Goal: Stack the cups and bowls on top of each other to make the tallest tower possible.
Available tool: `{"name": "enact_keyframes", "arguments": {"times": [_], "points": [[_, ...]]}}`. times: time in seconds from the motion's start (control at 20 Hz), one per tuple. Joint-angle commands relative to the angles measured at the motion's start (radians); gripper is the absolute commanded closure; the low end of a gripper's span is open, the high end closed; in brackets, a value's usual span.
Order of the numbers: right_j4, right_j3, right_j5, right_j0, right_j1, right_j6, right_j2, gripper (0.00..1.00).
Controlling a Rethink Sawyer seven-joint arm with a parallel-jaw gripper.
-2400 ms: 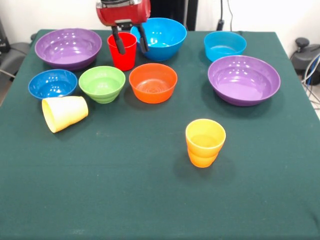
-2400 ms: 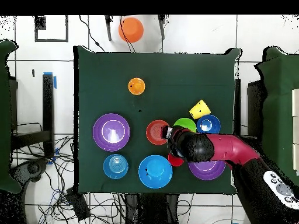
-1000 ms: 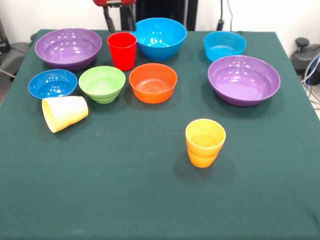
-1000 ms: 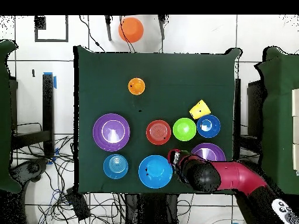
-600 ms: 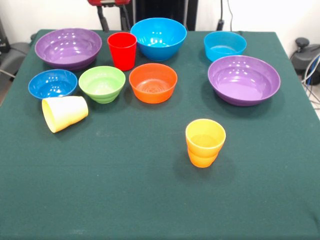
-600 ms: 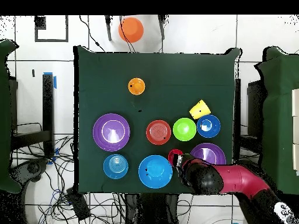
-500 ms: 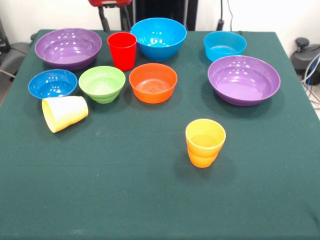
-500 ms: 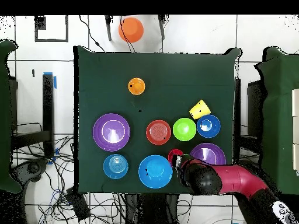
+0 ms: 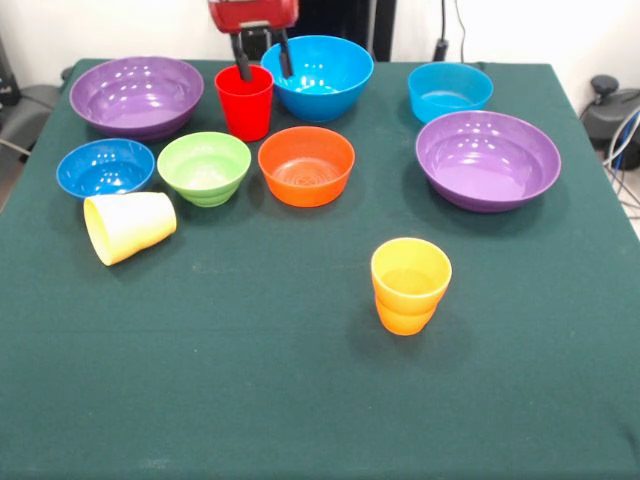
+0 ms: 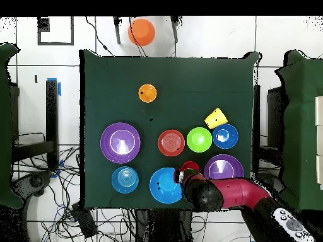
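Front view shows the gripper [image 9: 262,58] at the table's far side, its red body at the top edge and its two dark fingers spread apart, holding nothing. One finger hangs just above the rim of the red cup [image 9: 245,102], over the cup's far side, and the other hangs to the right of it, over the inside of the large blue bowl [image 9: 318,76], near its left rim; whether either finger touches a rim cannot be told. The red cup stands upright between the left purple bowl [image 9: 137,95] and the large blue bowl, just behind the gap between the green bowl [image 9: 204,167] and the orange bowl [image 9: 306,165]. The dark blue bowl [image 9: 105,167] sits left of the green one, and the yellow cup [image 9: 130,226] lies on its side in front of them, mouth toward the left. The cyan bowl [image 9: 450,91] and the second purple bowl [image 9: 488,159] sit at the right, and the orange cup [image 9: 410,284] stands upright alone, well apart from the rest, toward the near side of the green table [image 9: 250,390]. Nothing is stacked. From overhead, the arm [image 10: 236,195] reaches in from the lower right, and its black wrist covers part of the red cup [image 10: 190,167] and the edge of the large blue bowl [image 10: 165,184].
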Motion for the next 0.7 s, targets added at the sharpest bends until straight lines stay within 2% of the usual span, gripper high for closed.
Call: {"name": "enact_keyframes", "arguments": {"times": [0.05, 0.25, 0.7], "points": [[-0.060, -0.078, -0.082, 0.090, 0.084, 0.098, -0.084, 0.00], [-0.057, -0.123, -0.095, 0.074, 0.146, 0.058, -0.082, 0.00], [-0.045, -0.178, -0.080, 0.041, 0.208, 0.014, -0.058, 0.00]]}}
